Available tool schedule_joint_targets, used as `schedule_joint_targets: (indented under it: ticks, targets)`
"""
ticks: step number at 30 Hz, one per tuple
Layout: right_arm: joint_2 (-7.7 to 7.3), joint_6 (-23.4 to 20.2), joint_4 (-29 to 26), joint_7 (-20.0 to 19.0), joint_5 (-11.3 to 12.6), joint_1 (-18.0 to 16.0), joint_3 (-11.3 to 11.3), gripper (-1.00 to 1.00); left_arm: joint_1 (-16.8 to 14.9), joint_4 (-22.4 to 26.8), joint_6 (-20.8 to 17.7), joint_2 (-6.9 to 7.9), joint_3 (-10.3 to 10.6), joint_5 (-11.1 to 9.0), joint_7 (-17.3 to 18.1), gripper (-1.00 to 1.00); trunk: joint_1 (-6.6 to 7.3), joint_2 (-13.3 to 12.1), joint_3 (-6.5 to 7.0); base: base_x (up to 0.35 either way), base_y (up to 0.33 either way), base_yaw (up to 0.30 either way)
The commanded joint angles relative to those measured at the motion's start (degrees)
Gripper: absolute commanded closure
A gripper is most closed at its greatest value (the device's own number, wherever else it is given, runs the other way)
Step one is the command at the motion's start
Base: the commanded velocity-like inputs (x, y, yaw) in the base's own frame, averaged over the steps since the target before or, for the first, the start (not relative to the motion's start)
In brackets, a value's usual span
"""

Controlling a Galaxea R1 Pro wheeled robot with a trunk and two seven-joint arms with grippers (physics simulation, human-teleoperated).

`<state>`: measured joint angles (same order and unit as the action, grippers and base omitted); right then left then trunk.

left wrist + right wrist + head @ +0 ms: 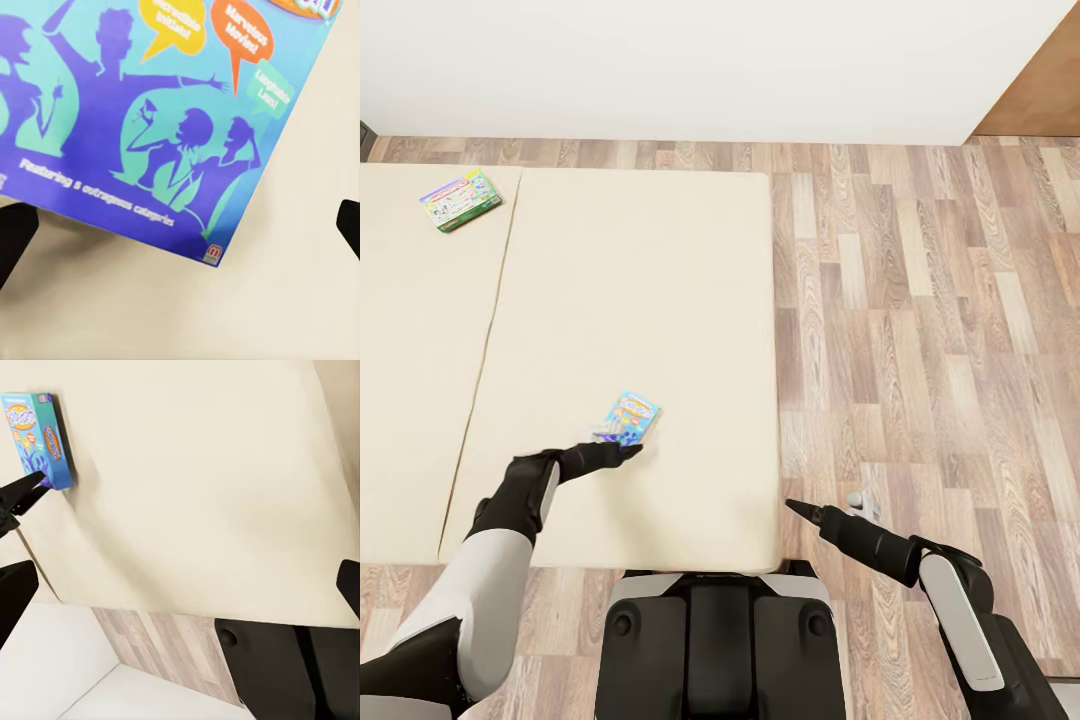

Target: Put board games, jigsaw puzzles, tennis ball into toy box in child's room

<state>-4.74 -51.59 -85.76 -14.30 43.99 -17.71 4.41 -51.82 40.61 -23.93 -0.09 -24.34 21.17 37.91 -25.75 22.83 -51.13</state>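
A mostly blue board game lies flat on the right mattress of the bed, near its front edge. My left gripper is open right at the box's near edge; up close the blue lid spans only part of the gap between the fingers. A white-green-yellow board game lies on the left mattress, far back. My right gripper hangs open over the floor beside the bed; its camera sees the blue board game. The table, toy box, jigsaw puzzles and tennis ball are out of view.
Wood-plank floor stretches to the right of the bed. A white wall runs behind it, with a brown panel at the far right. My dark base stands against the bed's front edge.
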Motion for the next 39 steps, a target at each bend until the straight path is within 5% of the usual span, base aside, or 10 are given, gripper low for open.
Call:
schedule_joint_targets:
  ticks: [1,10,21,39]
  targets:
    - [0.01,-0.3,0.0,-0.5,-0.4,0.0,0.1,-1.00,0.0,0.2,-0.5,-0.02,-0.3,0.4,0.4,-1.00,-0.03,0.1,-0.06,0.000,-0.002,0.000]
    - [-0.02,-0.3,0.0,-0.5,-0.4,0.0,0.1,-1.00,0.0,0.9,-2.0,0.23,-0.2,1.3,0.2,-1.00,-0.03,0.1,-0.06,0.000,0.000,0.000]
    - [-0.08,-0.3,0.0,-0.5,-0.4,0.0,0.2,-1.00,0.0,1.6,-4.5,0.26,-0.3,7.0,0.4,-1.00,-0.03,0.1,0.66,0.000,0.000,-0.046]
    - [-0.16,-0.3,0.0,-0.5,-0.4,0.0,0.2,-1.00,0.0,9.0,-11.0,0.67,-0.3,8.5,0.5,-1.00,-0.03,0.1,2.03,0.000,0.000,-0.033]
